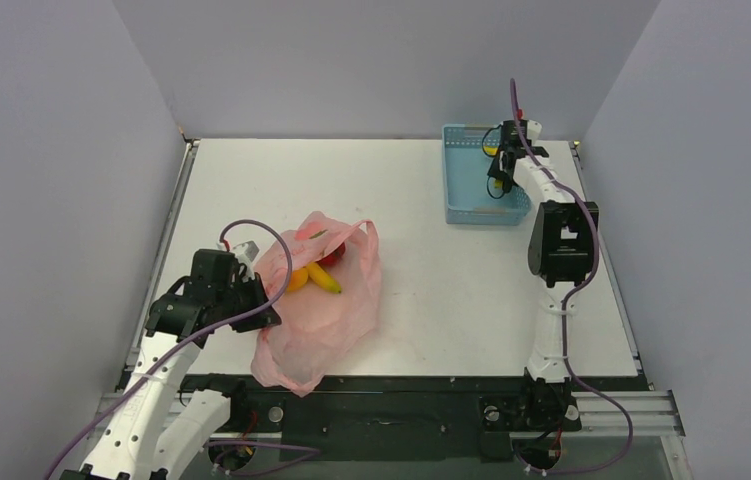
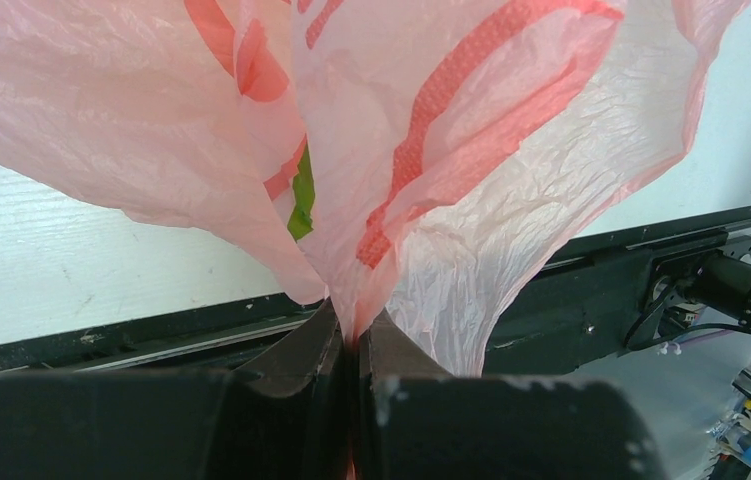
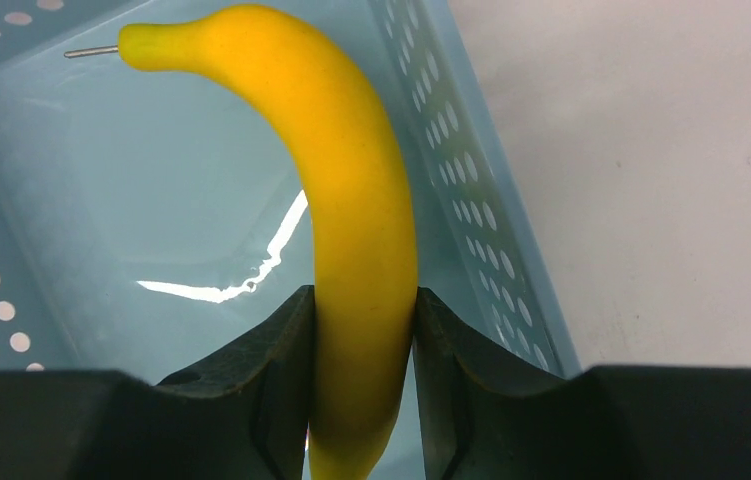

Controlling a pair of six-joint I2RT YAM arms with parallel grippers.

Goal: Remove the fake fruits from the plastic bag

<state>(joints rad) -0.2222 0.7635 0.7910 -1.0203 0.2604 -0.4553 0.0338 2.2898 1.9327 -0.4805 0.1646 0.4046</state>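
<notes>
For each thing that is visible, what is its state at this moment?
plastic bag: lying on the table, mouth open, edge pinched
left gripper: shut on the bag
right gripper: shut on a banana, over the basket
banana: held, not released
blue basket: upright
fruits in bag: inside

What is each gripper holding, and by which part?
Left gripper pinches a gathered fold of the plastic bag. Right gripper clamps a banana near its lower end, over the basket.

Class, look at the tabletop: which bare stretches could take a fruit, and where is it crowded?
Bare: the wide strip between the pink bag and the blue basket, the far-left corner behind the bag, and the near-right area beside the right arm. Crowded: the near-left, where the left tool pinches the bag, and the basket, where the right tool holds a banana.
</notes>
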